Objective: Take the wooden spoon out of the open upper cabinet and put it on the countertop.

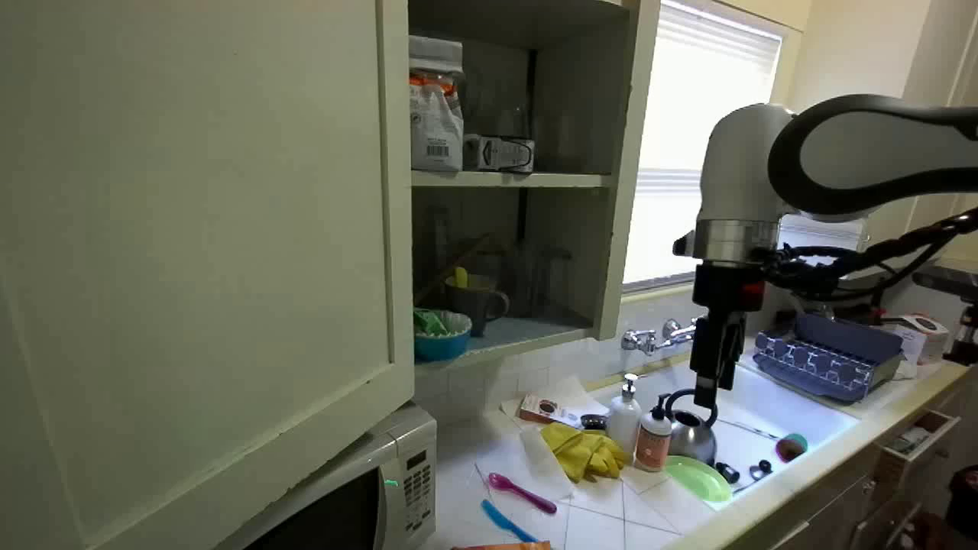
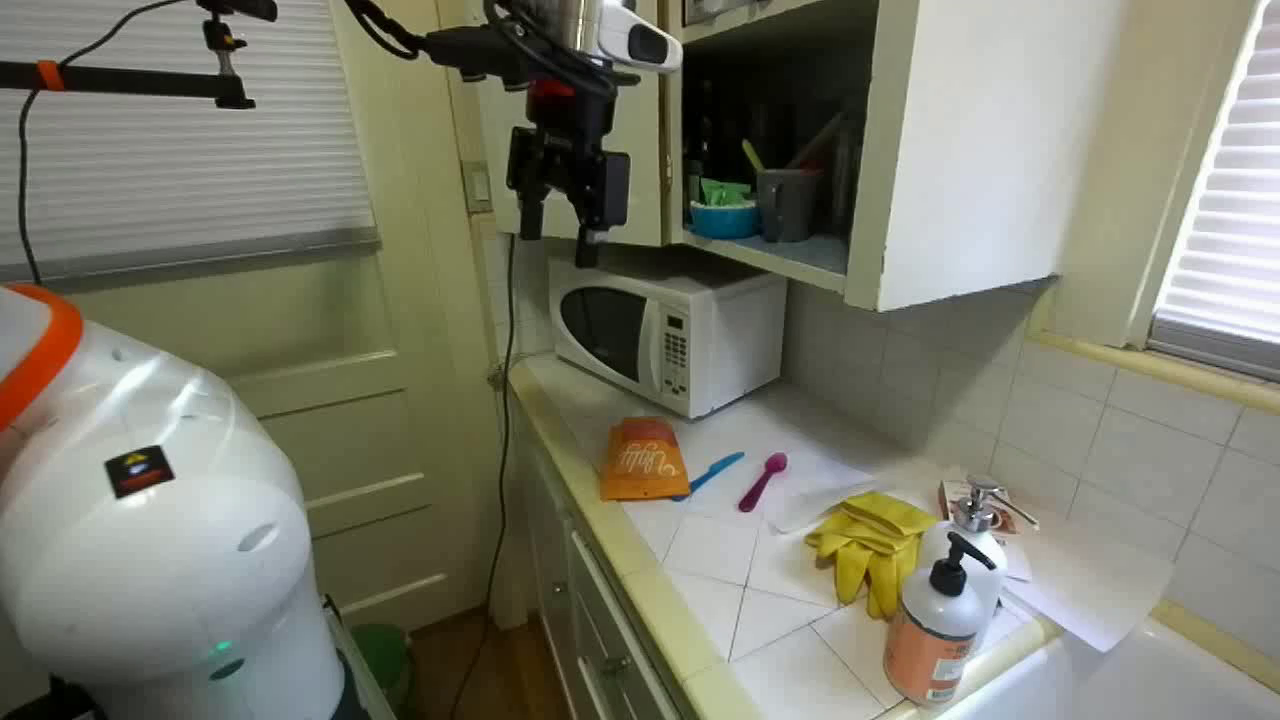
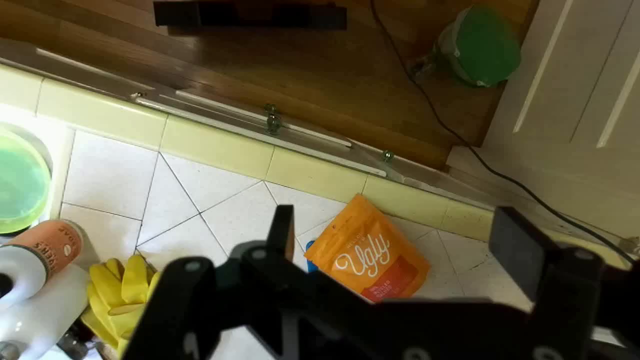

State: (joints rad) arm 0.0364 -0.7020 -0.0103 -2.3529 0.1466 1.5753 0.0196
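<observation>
The upper cabinet [image 1: 510, 180] stands open in both exterior views [image 2: 985, 150]. On its lower shelf a long, slim, brownish handle, apparently the wooden spoon [image 1: 472, 250], leans at a slant by a dark grey mug [image 1: 481, 305]. It also shows dimly above the mug in an exterior view [image 2: 820, 138]; its head cannot be made out. My gripper [image 2: 560, 240] is open and empty, pointing down, outside the cabinet and above the countertop's level. In the wrist view the fingers [image 3: 400, 235] stand wide apart over the white countertop [image 3: 240, 215], with an orange bag [image 3: 370, 255] below.
A blue bowl [image 1: 443, 342] sits beside the mug. The wide cabinet door [image 1: 191, 229] hangs open above the microwave [image 2: 670, 320]. A purple spoon [image 2: 764, 482], blue knife [image 2: 718, 470], yellow gloves [image 2: 870, 540] and soap bottles [image 2: 940, 620] are on the countertop, near the sink.
</observation>
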